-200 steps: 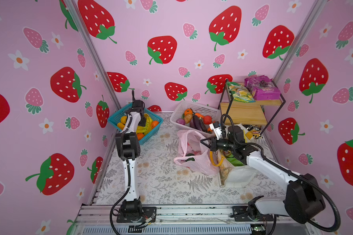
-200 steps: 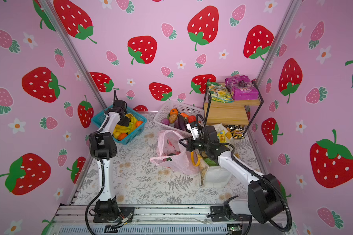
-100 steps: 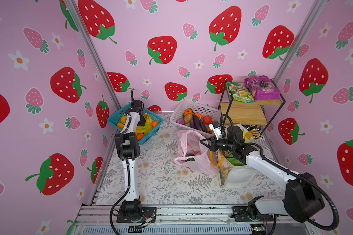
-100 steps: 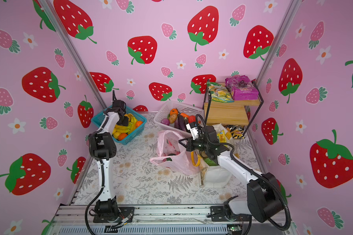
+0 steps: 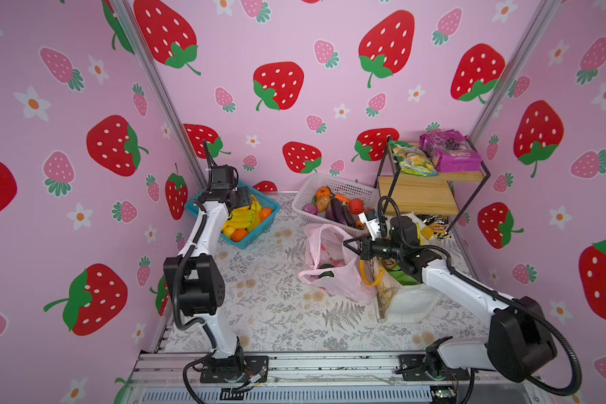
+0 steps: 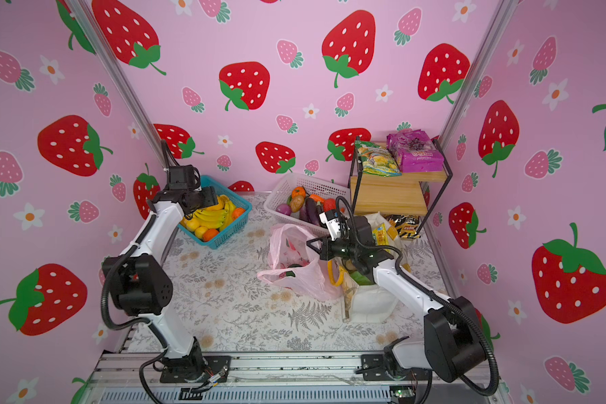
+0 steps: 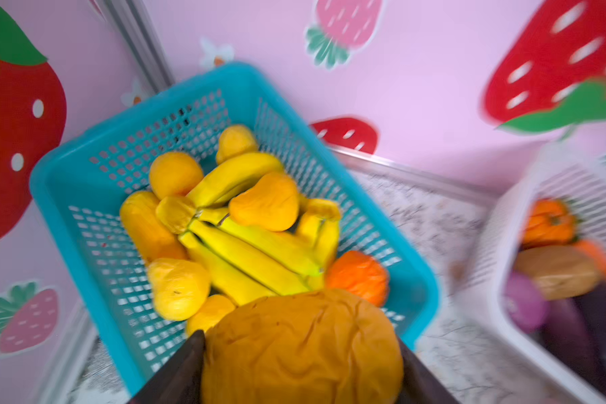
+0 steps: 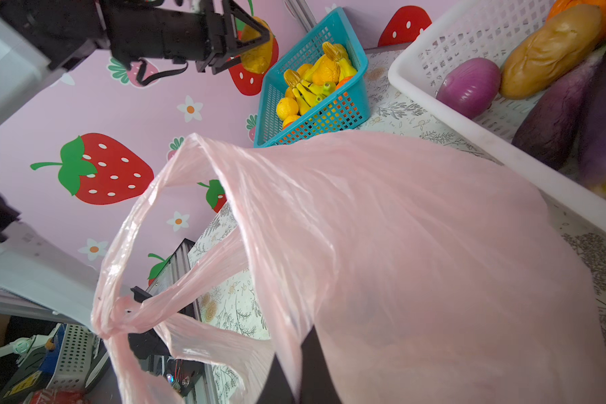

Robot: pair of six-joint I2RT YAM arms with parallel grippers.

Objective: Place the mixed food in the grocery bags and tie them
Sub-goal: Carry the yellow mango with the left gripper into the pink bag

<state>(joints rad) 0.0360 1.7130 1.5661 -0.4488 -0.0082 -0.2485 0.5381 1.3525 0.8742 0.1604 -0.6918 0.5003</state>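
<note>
A robot lab cell dressed as a play grocery shop: strawberry-print walls (image 5: 312, 38) on aluminium posts (image 5: 166, 105), two arms (image 5: 459, 283) bolted to a metal rail (image 5: 329, 365), toy fruit (image 5: 242, 218) in plastic baskets (image 5: 258, 235), snack packets (image 5: 448, 155) on a small shelf (image 5: 417, 196).

Pink walls (image 5: 294, 35) printed with red and pale strawberries and white flowers rise ahead of the jaws of the left gripper (image 7: 298, 339) (metal posts (image 5: 165, 105) mark the back corners). Under both sets of jaws lies a pale cloth (image 5: 277, 314) with grey fern prints. Behind the jaws of the right gripper (image 5: 351, 245), a black wire-framed shelf (image 5: 417, 196) with wooden boards stands in soft, even light.
</note>
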